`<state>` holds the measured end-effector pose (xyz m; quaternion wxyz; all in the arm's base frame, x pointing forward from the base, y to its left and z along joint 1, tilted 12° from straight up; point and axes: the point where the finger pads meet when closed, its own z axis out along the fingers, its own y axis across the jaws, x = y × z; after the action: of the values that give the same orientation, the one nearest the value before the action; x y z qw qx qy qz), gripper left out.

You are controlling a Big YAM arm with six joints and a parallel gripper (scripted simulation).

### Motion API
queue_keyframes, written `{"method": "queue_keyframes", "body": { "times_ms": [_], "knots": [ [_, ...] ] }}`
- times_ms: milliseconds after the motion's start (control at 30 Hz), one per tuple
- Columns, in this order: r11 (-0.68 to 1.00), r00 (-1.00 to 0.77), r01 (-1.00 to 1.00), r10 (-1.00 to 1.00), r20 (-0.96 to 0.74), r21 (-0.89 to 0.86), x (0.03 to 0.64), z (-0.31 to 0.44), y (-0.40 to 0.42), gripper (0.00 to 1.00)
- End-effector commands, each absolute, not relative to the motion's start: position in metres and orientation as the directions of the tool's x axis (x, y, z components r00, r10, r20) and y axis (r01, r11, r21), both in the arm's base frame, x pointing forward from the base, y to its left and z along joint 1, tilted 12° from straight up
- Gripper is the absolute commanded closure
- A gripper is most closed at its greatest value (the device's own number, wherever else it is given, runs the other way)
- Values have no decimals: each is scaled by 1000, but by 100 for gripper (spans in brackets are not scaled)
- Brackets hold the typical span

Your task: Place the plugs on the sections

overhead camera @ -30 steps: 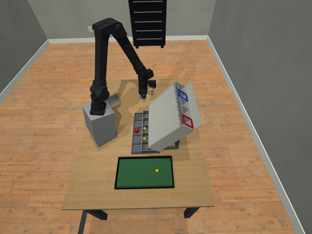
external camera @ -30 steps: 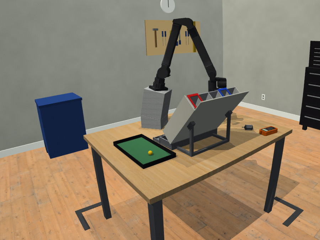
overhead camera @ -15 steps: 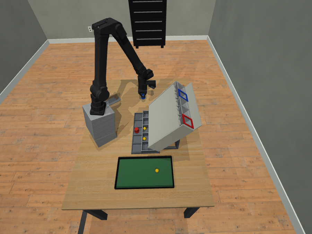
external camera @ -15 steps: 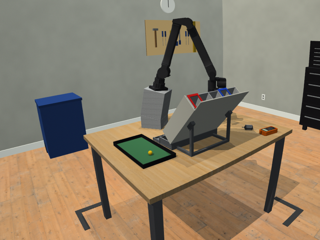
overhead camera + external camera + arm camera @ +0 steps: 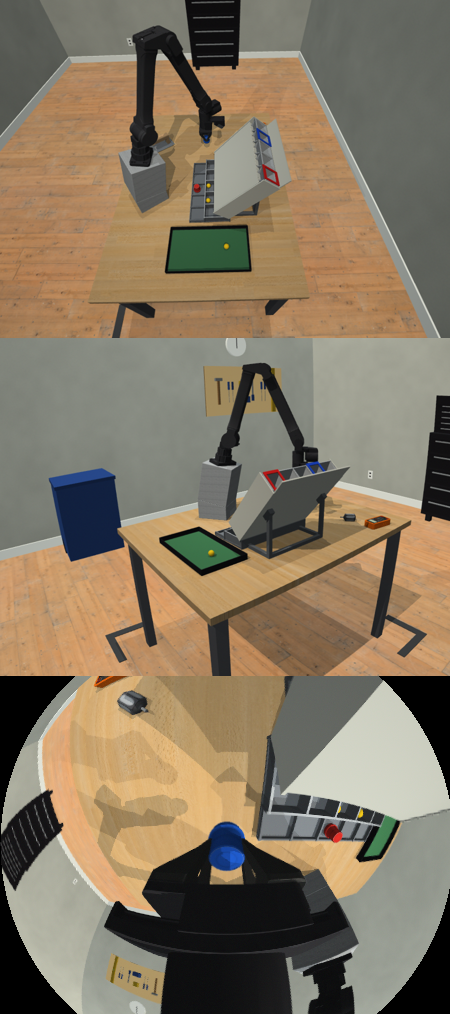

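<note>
My gripper (image 5: 206, 137) (image 5: 226, 843) is shut on the blue plug (image 5: 206, 142) (image 5: 227, 858), held above the table beyond the far end of the sectioned tray (image 5: 190, 214) (image 5: 259, 826). The red plug (image 5: 196, 188) (image 5: 333, 833) stands on the flat front part of the middle section. One yellow marble (image 5: 208, 185) lies behind it in that section; another marble (image 5: 208, 200) lies one section nearer the top camera. The red-banded funnel (image 5: 268, 167) (image 5: 271, 472) is at the near end, the blue-banded funnel (image 5: 260, 130) (image 5: 313, 463) toward the far end. The cover hides the pipes.
The sloping cover (image 5: 236, 160) (image 5: 380, 751) rises over the rear of the sections. A third marble (image 5: 226, 246) (image 5: 210, 553) lies in the green tray (image 5: 209, 227) (image 5: 180, 556). A small dark motor-like object (image 5: 349, 517) (image 5: 132, 702) and an orange meter (image 5: 377, 522) are at the far end.
</note>
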<state>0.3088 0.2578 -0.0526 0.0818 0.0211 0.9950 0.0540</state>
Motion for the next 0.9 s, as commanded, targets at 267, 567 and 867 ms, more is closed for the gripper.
{"method": "queue_keyframes", "body": {
  "times_ms": [267, 567, 867],
  "knots": [
    [994, -986, 34, 51, -160, 109, 292, -67, 262, 100],
    [992, -984, 32, 53, -171, 119, 264, -90, 272, 100],
    [989, -980, 41, 68, -188, 142, 270, -79, 269, 100]
  ]
}}
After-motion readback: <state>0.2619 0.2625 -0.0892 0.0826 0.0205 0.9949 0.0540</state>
